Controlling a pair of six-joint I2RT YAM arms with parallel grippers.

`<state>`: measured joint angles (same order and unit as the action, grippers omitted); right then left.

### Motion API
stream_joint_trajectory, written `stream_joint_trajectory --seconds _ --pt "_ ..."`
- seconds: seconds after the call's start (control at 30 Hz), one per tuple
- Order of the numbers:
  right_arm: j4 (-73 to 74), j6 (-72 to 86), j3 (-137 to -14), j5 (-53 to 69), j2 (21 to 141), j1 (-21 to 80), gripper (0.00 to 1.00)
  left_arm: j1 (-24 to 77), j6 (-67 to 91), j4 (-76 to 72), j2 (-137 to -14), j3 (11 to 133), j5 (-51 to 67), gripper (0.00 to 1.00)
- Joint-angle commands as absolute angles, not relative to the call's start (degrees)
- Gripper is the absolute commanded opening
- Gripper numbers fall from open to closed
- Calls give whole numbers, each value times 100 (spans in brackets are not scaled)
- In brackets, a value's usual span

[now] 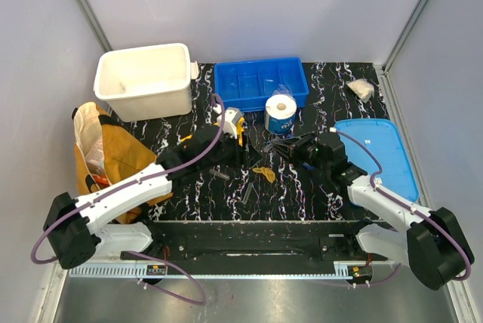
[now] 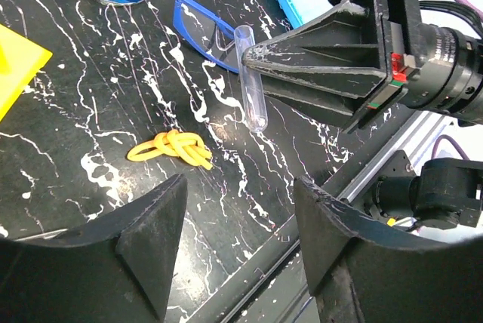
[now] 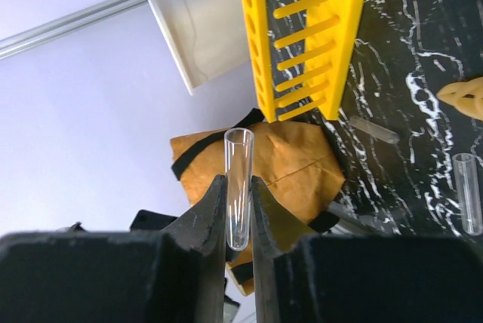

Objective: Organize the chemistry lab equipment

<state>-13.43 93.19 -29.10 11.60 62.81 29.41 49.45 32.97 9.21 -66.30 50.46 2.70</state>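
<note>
My right gripper (image 1: pixel 299 149) (image 3: pixel 238 191) is shut on a clear test tube (image 3: pixel 239 149) and holds it roughly level above the table; the left wrist view shows the same tube (image 2: pixel 252 81) in its fingertips. The yellow test-tube rack (image 1: pixel 232 121) (image 3: pixel 302 36) stands left of the paper roll. My left gripper (image 1: pixel 226 144) (image 2: pixel 241 225) is open and empty, next to the rack and above the table. The blue-rimmed goggles (image 2: pixel 198 25) lie beneath my right gripper and the small yellow knotted piece (image 1: pixel 263 174) (image 2: pixel 172 148) lies between the grippers. Loose tubes (image 1: pixel 247 191) (image 3: pixel 468 191) lie on the table.
A white bin (image 1: pixel 143 80) and a blue compartment tray (image 1: pixel 260 84) stand at the back. The blue-wrapped paper roll (image 1: pixel 281 114) stands in the middle. A tan bag (image 1: pixel 106 157) lies at the left, a blue lid (image 1: pixel 377 153) at the right.
</note>
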Motion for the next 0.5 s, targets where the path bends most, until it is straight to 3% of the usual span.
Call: stream_joint_trajectory --seconds 0.0,0.47 --pt "-2179 9826 -2760 1230 6293 2971 15 5089 3357 26 -6846 5344 26 62" --pt "-2338 10142 -2654 1125 6082 2979 15 5317 3252 -738 -7400 5467 -360 52"
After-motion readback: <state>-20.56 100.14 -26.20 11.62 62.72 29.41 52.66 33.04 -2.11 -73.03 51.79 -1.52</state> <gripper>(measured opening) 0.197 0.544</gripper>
